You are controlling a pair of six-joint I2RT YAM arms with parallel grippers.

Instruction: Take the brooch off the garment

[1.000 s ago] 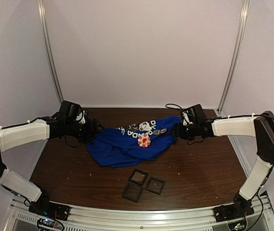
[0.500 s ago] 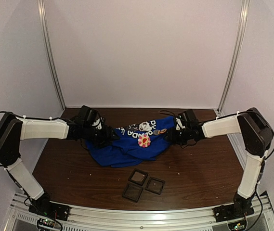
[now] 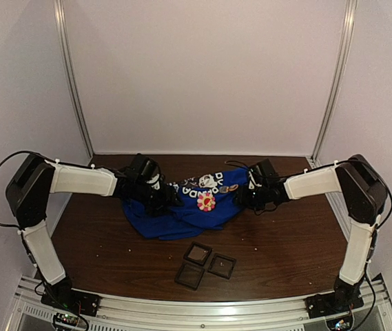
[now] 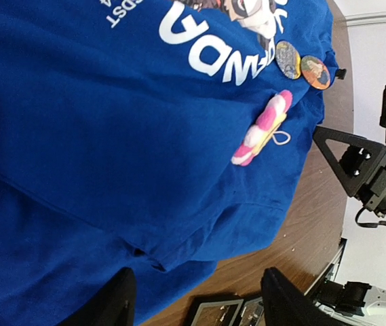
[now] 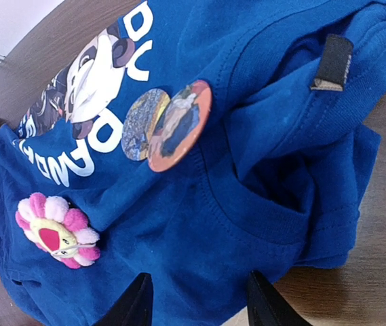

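Observation:
The royal-blue T-shirt (image 3: 175,215) lies crumpled at the table's middle back, with white lettering facing up. A pink-and-white flower brooch (image 3: 206,201) is pinned on its chest. Two round badges (image 3: 228,187) sit beside it. My left gripper (image 3: 170,201) is open over the shirt's left part. In the left wrist view the shirt (image 4: 98,136), the brooch (image 4: 264,129) and the open left gripper (image 4: 199,309) show. My right gripper (image 3: 244,197) is open at the shirt's right edge. The right wrist view shows the brooch (image 5: 55,231), the badges (image 5: 169,125) and the open right gripper (image 5: 199,312) over the collar.
Three small black square trays (image 3: 204,264) lie on the brown table (image 3: 292,241) in front of the shirt, and they also show in the left wrist view (image 4: 216,314). A black label (image 5: 332,62) sticks out of the shirt's collar. White walls and metal posts enclose the back.
Both arms have moved inward from the table's sides. The left gripper now hangs over the shirt's left part and the right gripper over its right edge. The shirt has not moved.

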